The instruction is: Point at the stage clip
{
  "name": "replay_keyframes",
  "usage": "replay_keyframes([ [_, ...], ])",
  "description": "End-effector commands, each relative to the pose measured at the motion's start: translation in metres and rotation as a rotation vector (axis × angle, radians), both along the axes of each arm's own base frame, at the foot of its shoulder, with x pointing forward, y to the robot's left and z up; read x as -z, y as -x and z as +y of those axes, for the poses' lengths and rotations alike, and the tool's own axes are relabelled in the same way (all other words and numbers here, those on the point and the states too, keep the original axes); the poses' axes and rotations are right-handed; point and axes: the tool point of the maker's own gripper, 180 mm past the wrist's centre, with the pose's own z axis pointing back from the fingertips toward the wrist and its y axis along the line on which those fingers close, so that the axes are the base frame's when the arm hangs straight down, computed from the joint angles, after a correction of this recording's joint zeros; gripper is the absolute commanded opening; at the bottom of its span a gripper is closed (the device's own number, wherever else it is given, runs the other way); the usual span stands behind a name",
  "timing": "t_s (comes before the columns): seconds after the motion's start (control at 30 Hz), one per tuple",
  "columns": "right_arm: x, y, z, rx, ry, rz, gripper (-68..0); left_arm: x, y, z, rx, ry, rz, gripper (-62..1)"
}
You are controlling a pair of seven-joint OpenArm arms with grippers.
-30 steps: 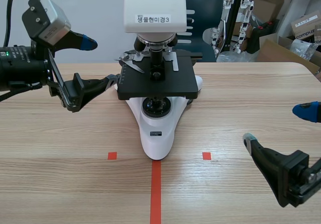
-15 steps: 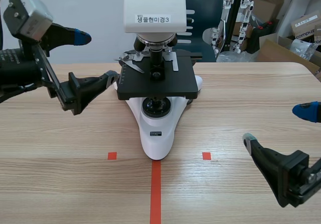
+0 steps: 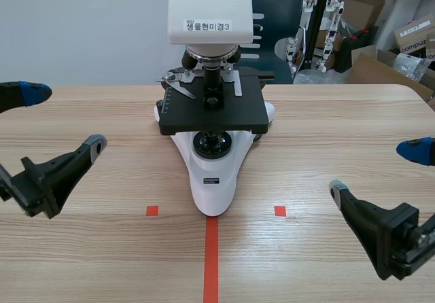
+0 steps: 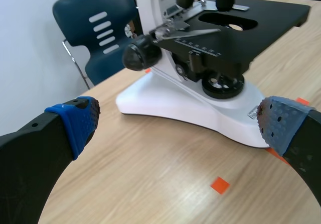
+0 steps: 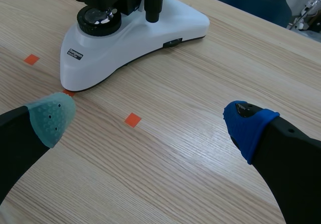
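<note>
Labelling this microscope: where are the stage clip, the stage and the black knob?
stage clip [image 3: 180,87], scene view, its silver arm.
stage [image 3: 238,113], scene view, bare black top.
black knob [image 4: 142,53], left wrist view, its rounded face.

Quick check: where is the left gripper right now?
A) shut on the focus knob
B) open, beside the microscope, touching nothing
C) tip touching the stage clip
B: the left gripper is open over the table, well to the side of the microscope and clear of the stage clip.
</note>
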Motion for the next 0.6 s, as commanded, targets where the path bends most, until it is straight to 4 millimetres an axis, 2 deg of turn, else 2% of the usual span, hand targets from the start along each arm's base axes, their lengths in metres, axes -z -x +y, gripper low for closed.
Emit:
replay_keyframes([
  [0.0, -0.009, -0.004, 0.002, -0.009, -0.012, -0.032, -1.0, -0.008, 0.002, -0.004, 0.004, 0.034, -0.014, 1.4],
  [0.17, -0.009, -0.004, 0.002, -0.009, -0.012, -0.032, -1.0, -0.007, 0.020, -0.008, -0.003, 0.084, 0.039, 1.4],
  [0.27, -0.009, -0.004, 0.002, -0.009, -0.012, -0.032, -1.0, -0.013, 0.032, -0.011, -0.015, 0.131, 0.031, 1.4],
  [0.43, -0.009, -0.004, 0.002, -0.009, -0.012, -0.032, -1.0, -0.025, 0.042, -0.003, -0.109, 0.154, -0.041, 1.4],
  [0.57, -0.009, -0.004, 0.002, -0.009, -0.012, -0.032, -1.0, -0.030, 0.046, 0.011, -0.223, 0.146, -0.103, 1.4],
])
